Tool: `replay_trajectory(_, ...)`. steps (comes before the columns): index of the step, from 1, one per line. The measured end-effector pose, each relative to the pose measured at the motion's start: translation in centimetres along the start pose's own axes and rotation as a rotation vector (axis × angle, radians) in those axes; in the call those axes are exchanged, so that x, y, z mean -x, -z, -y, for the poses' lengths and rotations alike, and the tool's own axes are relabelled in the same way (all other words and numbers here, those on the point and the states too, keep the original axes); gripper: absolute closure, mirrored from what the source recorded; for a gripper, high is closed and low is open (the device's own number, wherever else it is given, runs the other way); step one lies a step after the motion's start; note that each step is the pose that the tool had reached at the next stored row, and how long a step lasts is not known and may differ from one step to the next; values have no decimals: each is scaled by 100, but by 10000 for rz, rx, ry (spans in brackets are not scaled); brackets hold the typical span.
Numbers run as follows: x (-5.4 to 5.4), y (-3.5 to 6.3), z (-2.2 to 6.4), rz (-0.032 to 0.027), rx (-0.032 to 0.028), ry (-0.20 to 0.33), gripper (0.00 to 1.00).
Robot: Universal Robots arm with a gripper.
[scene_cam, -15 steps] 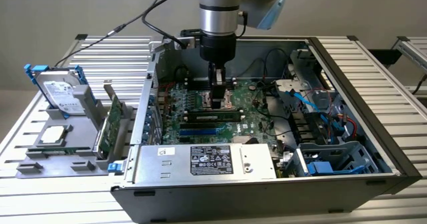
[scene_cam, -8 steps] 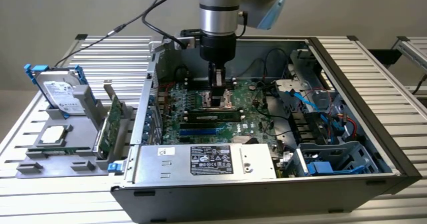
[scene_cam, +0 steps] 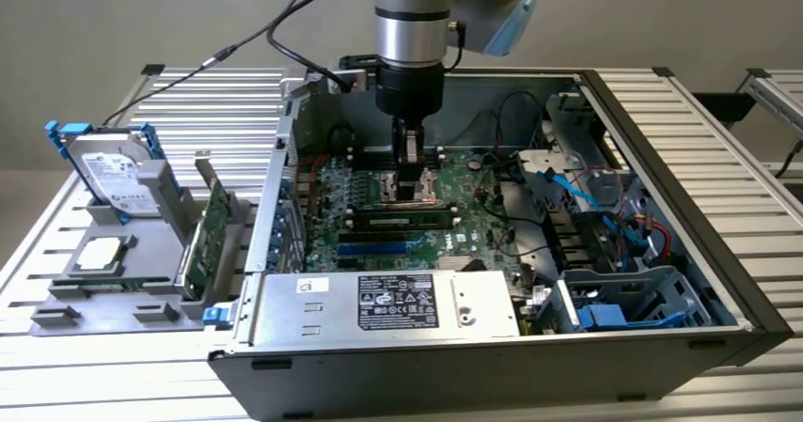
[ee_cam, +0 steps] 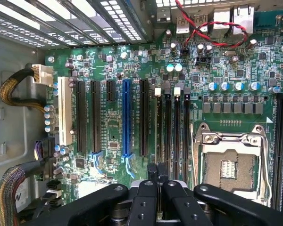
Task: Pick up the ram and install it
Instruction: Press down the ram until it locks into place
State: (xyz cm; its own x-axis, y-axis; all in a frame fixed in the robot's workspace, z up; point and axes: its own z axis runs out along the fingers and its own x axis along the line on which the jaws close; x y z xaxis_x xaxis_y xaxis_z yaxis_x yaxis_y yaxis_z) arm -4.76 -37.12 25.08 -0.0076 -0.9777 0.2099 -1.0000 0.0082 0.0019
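The ram (scene_cam: 401,221) is a long green stick with black chips. It lies along the memory slots on the motherboard (scene_cam: 364,182) inside the open computer case, and whether it is fully seated I cannot tell. My gripper (scene_cam: 412,193) hangs straight down above the ram and its memory slots, and does not touch the ram. In the wrist view the gripper (ee_cam: 157,170) is shut, its two black fingers pressed together with nothing between them. The fingers line up with the row of black memory slots (ee_cam: 172,132).
The case walls (scene_cam: 653,140) ring the board, with the power supply (scene_cam: 389,302) at the front and the drive cage and cables (scene_cam: 627,300) on the exterior view's right. Outside, on the exterior view's left, a grey holder (scene_cam: 119,295) carries a hard drive (scene_cam: 113,173) and a larger green card (scene_cam: 207,239).
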Motion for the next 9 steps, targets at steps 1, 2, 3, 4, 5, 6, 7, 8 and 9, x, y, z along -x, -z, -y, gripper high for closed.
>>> replay_trajectory(1, 0, 0, 0, 3, 0, 0, 89)
replay_trajectory(2, 0, 0, 0, 6, 0, 0, 89)
replay_trajectory(3, 0, 0, 0, 8, 0, 0, 89)
replay_trajectory(4, 0, 0, 0, 11, 0, 0, 89)
replay_trajectory(5, -1, 1, 0, 19, 2, 1, 89)
replay_trajectory(6, -5, 1, 0, 21, 1, 3, 89)
replay_trajectory(7, -19, -2, 1, 62, 2, 4, 89)
replay_trajectory(8, -29, -5, 0, 191, 2, 2, 89)
replay_trajectory(9, -38, -8, -1, 359, 1, 2, 89)
